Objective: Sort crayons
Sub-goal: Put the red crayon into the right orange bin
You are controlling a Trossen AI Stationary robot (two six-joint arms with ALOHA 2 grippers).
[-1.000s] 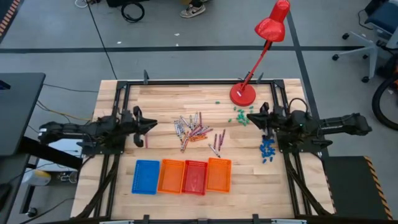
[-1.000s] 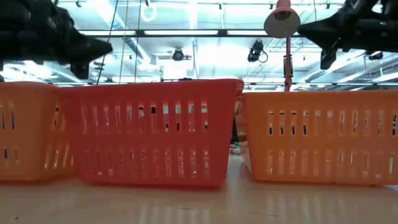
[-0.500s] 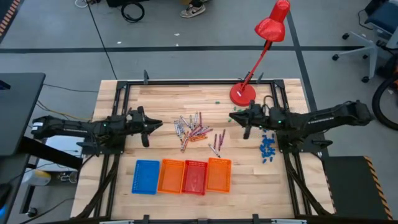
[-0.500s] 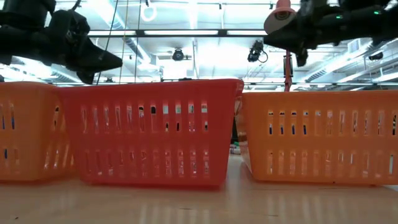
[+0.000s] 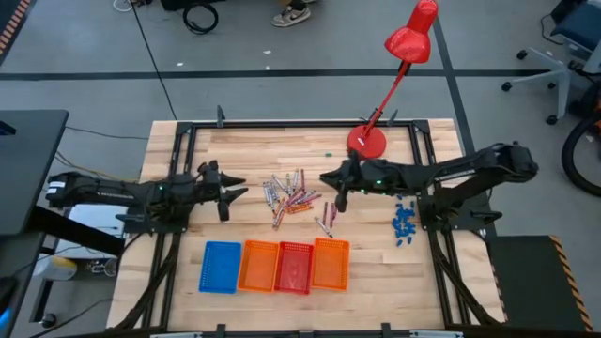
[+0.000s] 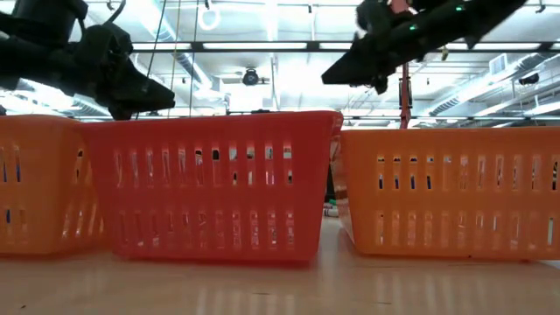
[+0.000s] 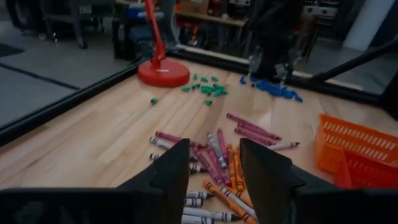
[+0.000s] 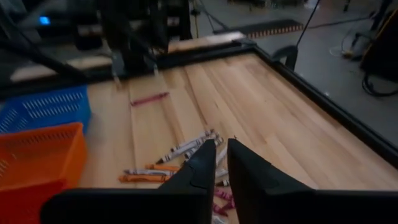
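From above, the crayons (image 5: 295, 197) lie in a loose heap mid-table, just beyond the row of baskets (image 5: 274, 265). Your left gripper (image 5: 232, 191) hovers beside the heap on its lamp-far side; your right gripper (image 5: 336, 180) hangs over the heap's lamp-side edge, between it and the red lamp (image 5: 367, 141).

At table level, both arms show dark above the baskets (image 6: 223, 184); the heap is hidden behind them.

The left wrist view has the fingers (image 7: 173, 167) clearly apart, empty, with the crayons (image 7: 214, 155) straight ahead: thin paper-wrapped sticks in purple, red-pink, orange and grey, crossing one another.

In the right wrist view the fingers (image 8: 208, 163) stand nearly together with a narrow gap, holding nothing, above grey and orange crayons (image 8: 180, 155). One pink crayon (image 8: 149, 98) lies apart, past the heap.

To pick well, choose a stick at the heap's edge that lies clear of its neighbours, line your fingers across it, and widen the right pair before descending.
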